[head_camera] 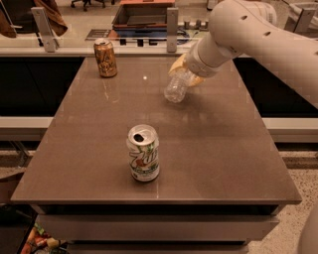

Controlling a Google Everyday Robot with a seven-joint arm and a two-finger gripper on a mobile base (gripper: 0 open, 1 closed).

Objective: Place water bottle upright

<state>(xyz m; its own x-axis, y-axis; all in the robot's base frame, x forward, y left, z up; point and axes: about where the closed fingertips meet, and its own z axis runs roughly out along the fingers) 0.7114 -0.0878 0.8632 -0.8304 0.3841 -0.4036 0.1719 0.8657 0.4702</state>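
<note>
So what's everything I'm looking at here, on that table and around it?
water bottle: one, clear plastic, tilted, over the far middle of the table
white-green can: one, upright, top opened, near middle of the table
gold-brown can: one, upright, far left corner of the table
table: one, brown, fills most of the view
tray: one, dark, beyond the table's far edge
arm: one, white, reaching in from the upper right
gripper: one, yellowish fingers shut on the water bottle's upper end
</note>
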